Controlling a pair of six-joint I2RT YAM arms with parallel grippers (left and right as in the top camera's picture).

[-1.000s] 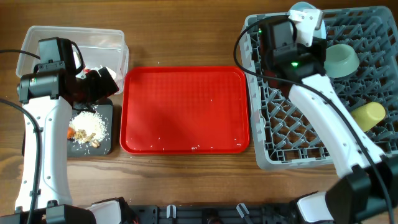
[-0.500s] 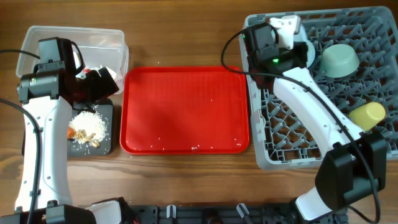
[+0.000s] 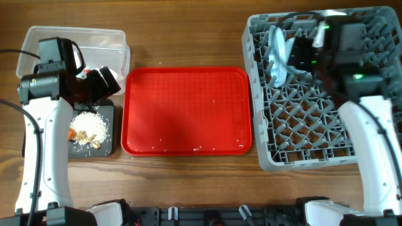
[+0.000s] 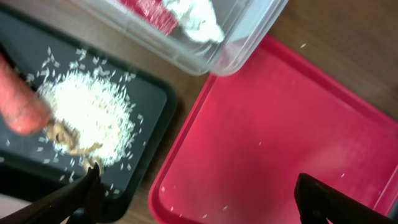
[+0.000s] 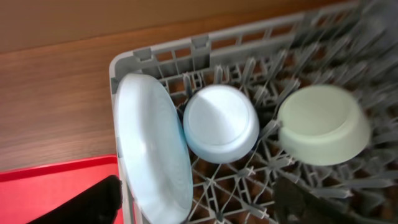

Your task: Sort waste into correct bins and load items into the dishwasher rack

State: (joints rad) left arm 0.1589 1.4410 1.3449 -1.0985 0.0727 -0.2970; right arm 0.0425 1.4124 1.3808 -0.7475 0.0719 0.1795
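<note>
Rightward, the dishwasher rack fills the right edge of the bench; the red tray lies mid-bench. The clear tub sits at the far-left corner, the black tray just before it. In the rack's far-left corner the light blue plate stands on edge beside the light blue bowl and pale green bowl. Food scraps and carrot lie on the black tray. Left jaws and right jaws gape wide, empty.

Robot workbench: wooden table, dishwasher rack.
</note>
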